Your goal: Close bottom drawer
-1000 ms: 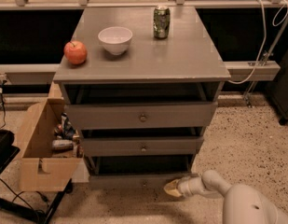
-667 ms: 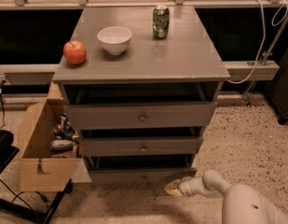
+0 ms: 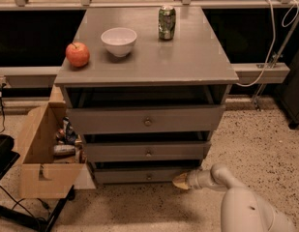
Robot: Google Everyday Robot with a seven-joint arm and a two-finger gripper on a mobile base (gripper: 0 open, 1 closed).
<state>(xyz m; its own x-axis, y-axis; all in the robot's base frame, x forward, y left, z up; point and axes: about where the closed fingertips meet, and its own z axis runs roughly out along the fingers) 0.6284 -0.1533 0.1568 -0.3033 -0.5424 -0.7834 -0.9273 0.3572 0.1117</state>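
arm (image 3: 246,210): white, enters at the lower right corner of the frame, thick rounded segment nearest the corner | wrist (image 3: 210,177): narrower, bent at a joint, stretched roughly level toward the left | gripper (image 3: 181,181): pale tan tip, lower centre-right of the frame, pointing left, held low

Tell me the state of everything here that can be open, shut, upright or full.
bottom drawer: front set back under the others; fully shut or not, cannot tell.
middle drawer: seems slightly out, dark gap above.
top drawer: seems slightly out, dark gap above.
bowl: upright, looks empty.
can: upright.
apple: whole.
cardboard box: open, items inside.
gripper: low, at the bottom drawer's right front end.
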